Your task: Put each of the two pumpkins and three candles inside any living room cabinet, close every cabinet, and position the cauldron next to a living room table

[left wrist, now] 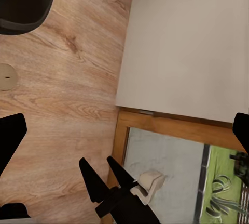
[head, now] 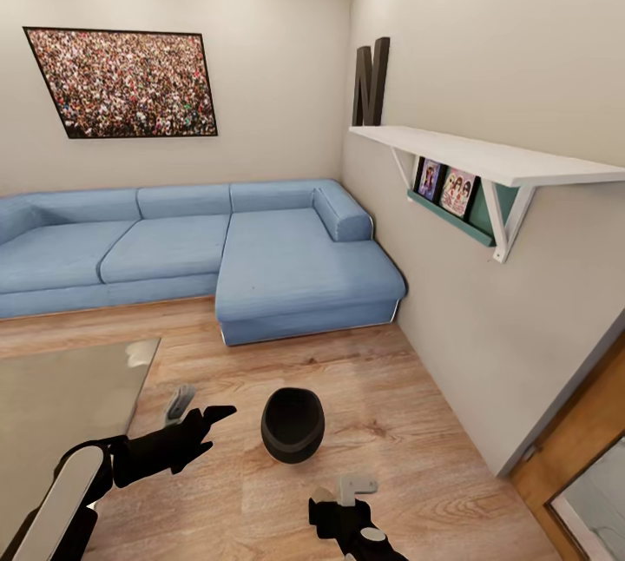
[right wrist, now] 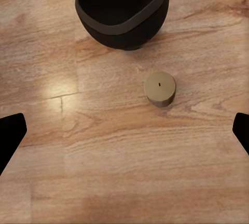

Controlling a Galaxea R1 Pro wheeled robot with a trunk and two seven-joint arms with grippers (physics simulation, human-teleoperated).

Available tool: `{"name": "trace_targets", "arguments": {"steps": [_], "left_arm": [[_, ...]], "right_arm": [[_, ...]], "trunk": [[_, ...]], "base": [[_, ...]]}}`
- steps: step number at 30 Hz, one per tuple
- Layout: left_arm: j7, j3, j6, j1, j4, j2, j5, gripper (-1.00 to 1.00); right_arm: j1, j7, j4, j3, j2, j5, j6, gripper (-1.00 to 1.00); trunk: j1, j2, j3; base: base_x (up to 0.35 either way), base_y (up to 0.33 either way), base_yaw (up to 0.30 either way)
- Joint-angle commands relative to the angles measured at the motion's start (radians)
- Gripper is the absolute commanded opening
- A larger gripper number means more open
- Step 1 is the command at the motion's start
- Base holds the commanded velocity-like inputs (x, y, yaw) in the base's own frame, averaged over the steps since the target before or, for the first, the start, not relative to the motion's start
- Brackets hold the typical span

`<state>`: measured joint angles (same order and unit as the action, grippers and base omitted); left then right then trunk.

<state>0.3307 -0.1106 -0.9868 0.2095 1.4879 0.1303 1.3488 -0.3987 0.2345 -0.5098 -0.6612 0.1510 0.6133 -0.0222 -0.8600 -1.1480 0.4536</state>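
Cauldron [head: 292, 424] stands on open floor [head: 408, 448] beside table [head: 61, 387].

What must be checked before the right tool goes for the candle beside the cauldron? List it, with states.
1. Right tool open: ok.
2. Right tool empty: ok.
3. Candle upright on the floor, apart from the cauldron: ok.
4. Candle between the right tool's fingers: not ok, it lies ahead of them.
5. Left tool out of the way: ok, open, on the cauldron's other side.
6. Cabinet open to receive it: cannot tell.
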Motion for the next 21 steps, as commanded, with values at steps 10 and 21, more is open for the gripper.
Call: {"name": "trace_targets", "arguments": {"steps": [10,21], "left_arm": [[0.010,-0.001,-0.003,0.001,0.002,-0.003,0.012,1.00],[0.010,0.000,-0.003,0.001,0.002,-0.005,0.012,1.00]], "right_arm": [[-0.002,0.009,-0.003,-0.008,-0.001,0.006,-0.002,1.00],[-0.002,0.009,-0.003,-0.008,-0.001,0.006,-0.002,1.00]], "trunk": [[-0.038,-0.071,0.032],[-0.081,-0.148,0.067]], "base": [[0.000,0.000,0.134],[0.000,0.000,0.220]]}}
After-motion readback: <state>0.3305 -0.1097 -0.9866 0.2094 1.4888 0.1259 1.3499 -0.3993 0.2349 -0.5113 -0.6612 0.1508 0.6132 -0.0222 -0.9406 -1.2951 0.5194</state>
